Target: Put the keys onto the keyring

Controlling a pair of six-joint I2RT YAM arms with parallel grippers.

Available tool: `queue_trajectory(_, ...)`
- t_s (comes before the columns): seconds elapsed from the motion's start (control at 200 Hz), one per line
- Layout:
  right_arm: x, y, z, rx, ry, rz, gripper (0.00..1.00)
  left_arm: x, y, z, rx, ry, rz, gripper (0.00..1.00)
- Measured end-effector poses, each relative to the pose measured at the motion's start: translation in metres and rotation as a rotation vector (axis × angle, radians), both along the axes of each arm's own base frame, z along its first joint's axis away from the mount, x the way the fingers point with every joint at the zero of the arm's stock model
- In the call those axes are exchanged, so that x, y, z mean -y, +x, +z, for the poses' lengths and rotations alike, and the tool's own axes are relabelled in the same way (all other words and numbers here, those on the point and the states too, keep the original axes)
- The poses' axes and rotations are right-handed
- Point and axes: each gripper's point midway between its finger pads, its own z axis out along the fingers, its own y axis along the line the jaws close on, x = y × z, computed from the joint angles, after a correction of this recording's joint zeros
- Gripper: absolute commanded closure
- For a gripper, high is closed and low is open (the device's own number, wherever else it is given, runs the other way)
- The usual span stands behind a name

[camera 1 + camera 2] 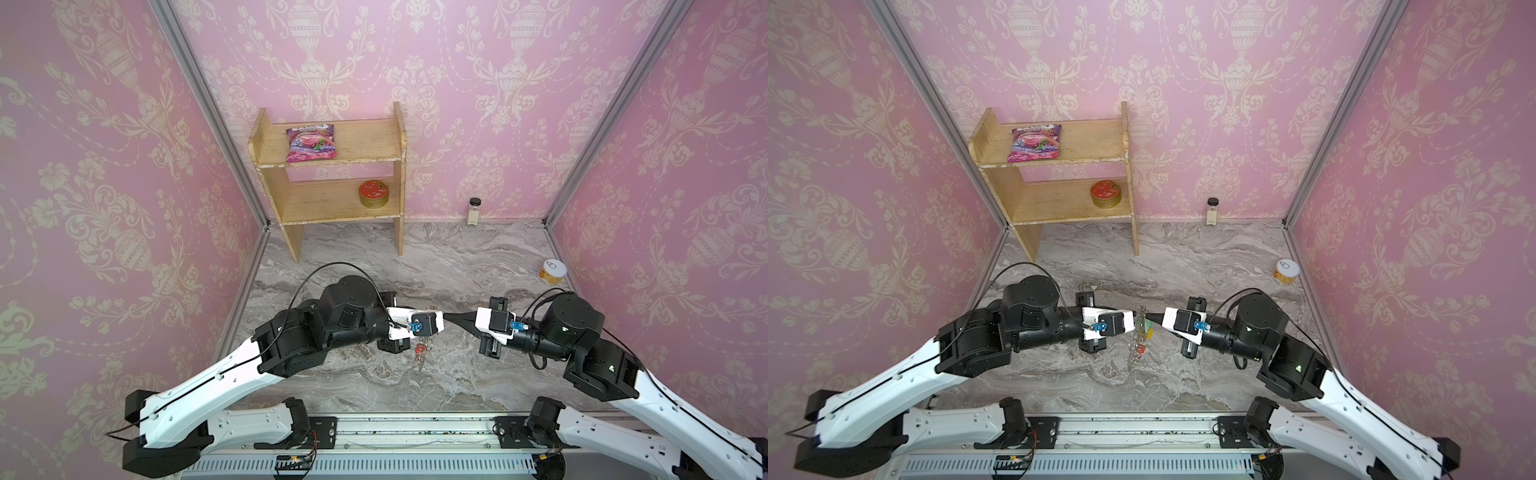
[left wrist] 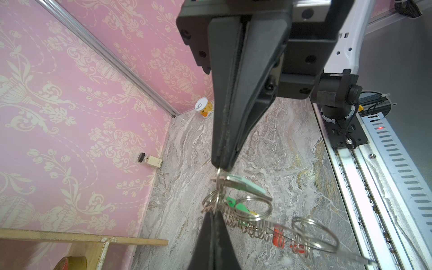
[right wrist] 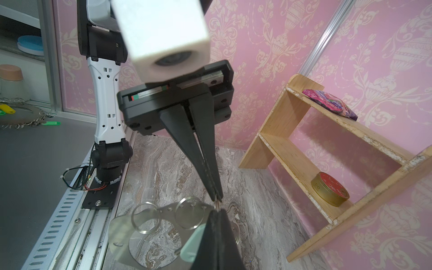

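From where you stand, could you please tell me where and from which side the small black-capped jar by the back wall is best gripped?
Probably across the body of the black-capped jar, just below its cap, coming level from the front and closing on its sides: it stands upright at the back wall, so its rear is blocked.

Pink walls (image 1: 457,137) with a cream floral urn pattern, a grey-veined marble table (image 1: 436,266), a pale tan wooden shelf (image 1: 361,141), a pink-and-purple packet (image 1: 311,143), a gold tin (image 1: 374,194) with a red lid, silver keys (image 2: 245,183) with a mint-green tag, and a grey keyring (image 2: 247,228) with silver loops and red and green tags.
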Motion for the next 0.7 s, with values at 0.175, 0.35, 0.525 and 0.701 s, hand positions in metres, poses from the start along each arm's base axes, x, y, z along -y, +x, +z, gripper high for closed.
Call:
queue_trajectory(0.175,0.0002,0.0005,0.0,0.007,-0.003,-0.003,1.0,0.0,-0.0001,-0.0001,0.001,0.001,-0.001,1.0)
queue_trajectory(0.35,0.0,-0.0003,0.0017,0.013,-0.002,0.0,1.0,0.0003,-0.0019,0.0011,0.004,0.001,-0.007,1.0)
queue_trajectory(0.525,-0.0009,-0.0001,0.0019,0.012,-0.006,0.002,1.0,-0.0003,-0.0022,0.0027,0.005,0.001,-0.007,1.0)
queue_trajectory(0.701,-0.0009,-0.0001,0.0021,0.012,-0.007,0.002,1.0,-0.0009,-0.0025,0.0025,0.004,0.003,-0.007,1.0)
